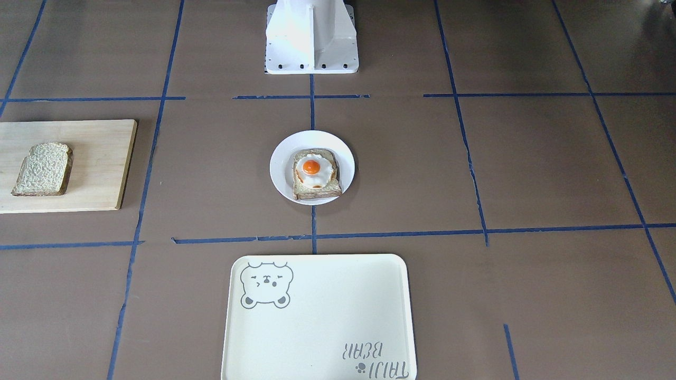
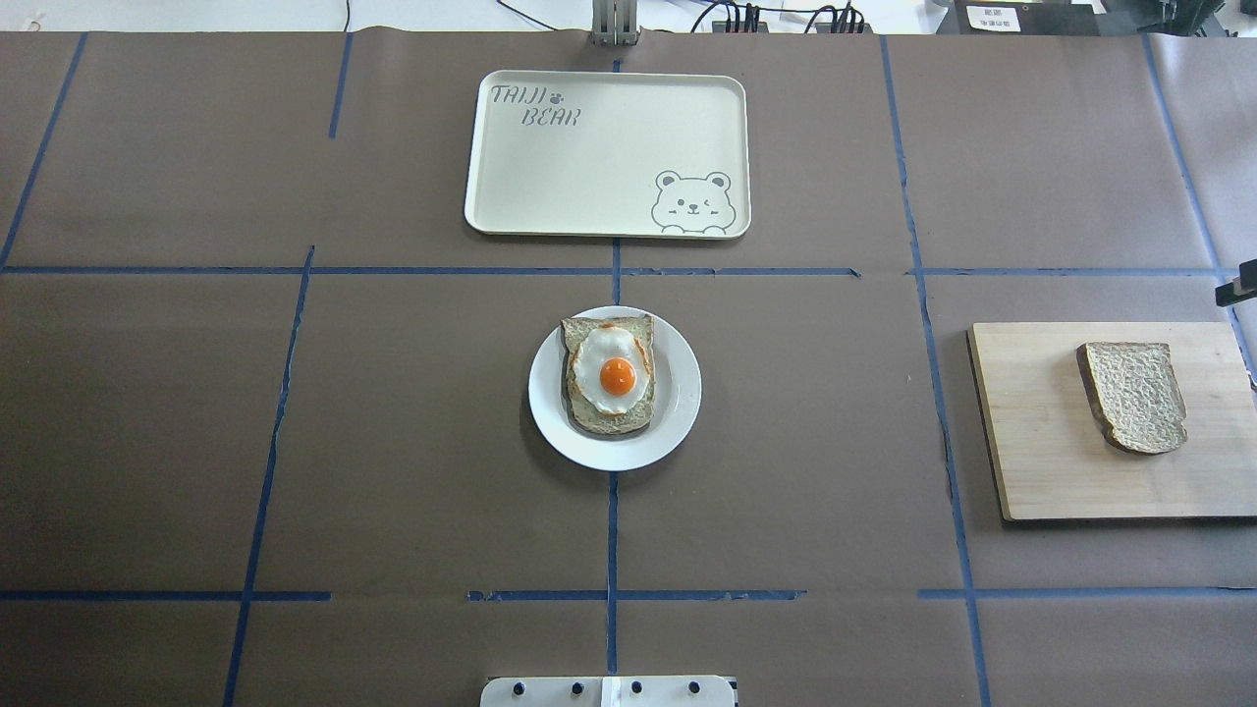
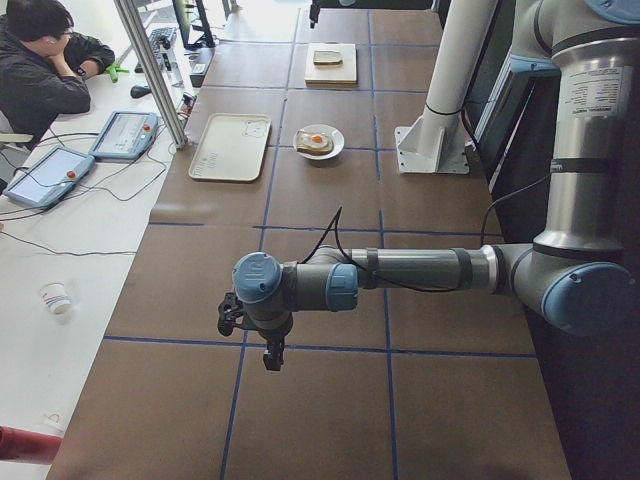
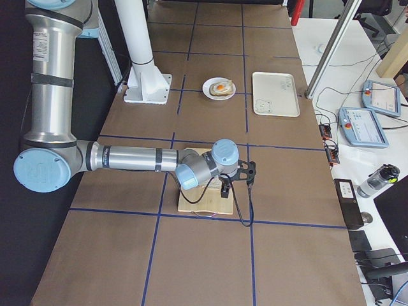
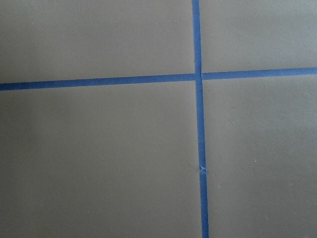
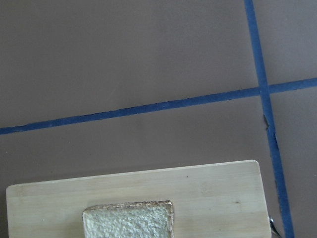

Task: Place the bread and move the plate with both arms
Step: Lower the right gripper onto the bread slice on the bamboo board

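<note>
The plain bread slice (image 1: 43, 169) lies on a wooden cutting board (image 1: 100, 158) at the robot's right end of the table; it also shows in the overhead view (image 2: 1134, 395) and the right wrist view (image 6: 129, 220). The small white plate (image 1: 280, 169) sits mid-table (image 2: 678, 393) and carries a slice topped with a fried egg (image 2: 614, 373). My right gripper (image 4: 236, 185) hangs over the board's far edge, beside the bread. My left gripper (image 3: 270, 355) hangs above bare table at the left end, far from everything. Both are open.
A cream tray with a bear drawing (image 2: 609, 157) lies beyond the plate, on the operators' side. The white robot base (image 1: 311, 37) stands behind the plate. Blue tape lines cross the brown table. A seated operator (image 3: 40, 60) and teach pendants are on the adjoining white desk.
</note>
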Controlling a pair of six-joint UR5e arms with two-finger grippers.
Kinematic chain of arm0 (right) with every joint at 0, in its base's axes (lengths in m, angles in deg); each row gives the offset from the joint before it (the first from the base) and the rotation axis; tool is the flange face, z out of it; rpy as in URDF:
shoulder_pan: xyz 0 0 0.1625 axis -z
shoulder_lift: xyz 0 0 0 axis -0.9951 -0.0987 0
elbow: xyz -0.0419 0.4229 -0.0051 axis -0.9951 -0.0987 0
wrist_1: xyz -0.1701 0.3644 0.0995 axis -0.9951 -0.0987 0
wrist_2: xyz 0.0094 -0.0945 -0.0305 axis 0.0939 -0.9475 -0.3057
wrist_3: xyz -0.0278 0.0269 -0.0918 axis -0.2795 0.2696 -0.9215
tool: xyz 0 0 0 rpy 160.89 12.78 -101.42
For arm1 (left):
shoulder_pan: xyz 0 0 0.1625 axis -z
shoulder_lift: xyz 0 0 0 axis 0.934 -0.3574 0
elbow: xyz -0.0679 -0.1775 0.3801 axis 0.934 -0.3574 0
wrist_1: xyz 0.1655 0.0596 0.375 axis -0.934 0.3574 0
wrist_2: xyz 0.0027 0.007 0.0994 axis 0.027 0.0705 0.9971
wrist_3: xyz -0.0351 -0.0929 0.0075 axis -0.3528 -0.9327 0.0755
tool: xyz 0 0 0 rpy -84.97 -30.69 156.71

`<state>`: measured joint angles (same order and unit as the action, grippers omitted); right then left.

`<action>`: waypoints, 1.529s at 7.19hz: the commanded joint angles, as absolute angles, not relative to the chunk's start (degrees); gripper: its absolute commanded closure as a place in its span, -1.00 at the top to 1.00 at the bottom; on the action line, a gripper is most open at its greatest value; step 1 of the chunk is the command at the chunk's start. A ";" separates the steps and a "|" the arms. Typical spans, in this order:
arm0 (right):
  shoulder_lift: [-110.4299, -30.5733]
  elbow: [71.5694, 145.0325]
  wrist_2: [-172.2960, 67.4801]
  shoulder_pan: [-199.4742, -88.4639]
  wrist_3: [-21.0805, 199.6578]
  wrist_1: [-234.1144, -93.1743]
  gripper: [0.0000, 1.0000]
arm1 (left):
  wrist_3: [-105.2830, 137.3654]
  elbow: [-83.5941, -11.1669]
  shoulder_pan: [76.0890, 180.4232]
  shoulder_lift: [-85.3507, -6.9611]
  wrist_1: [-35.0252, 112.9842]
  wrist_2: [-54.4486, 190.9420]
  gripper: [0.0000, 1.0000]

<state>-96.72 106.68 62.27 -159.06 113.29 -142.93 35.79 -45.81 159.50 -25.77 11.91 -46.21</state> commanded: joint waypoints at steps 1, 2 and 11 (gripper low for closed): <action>-96.76 102.77 60.19 -154.23 116.82 -136.14 0.99 | 35.78 -45.80 159.50 -25.77 11.91 -46.27 1.00; -96.76 102.67 60.19 -152.82 116.39 -136.03 0.93 | 35.78 -45.88 159.50 -25.77 11.91 -46.27 1.00; -100.45 103.20 59.05 -147.89 116.20 -135.33 0.29 | 35.87 -45.88 159.50 -25.86 12.00 -46.45 1.00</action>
<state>-100.41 103.18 59.41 -148.54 116.14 -135.39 35.87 -45.88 159.47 -25.86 12.00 -46.42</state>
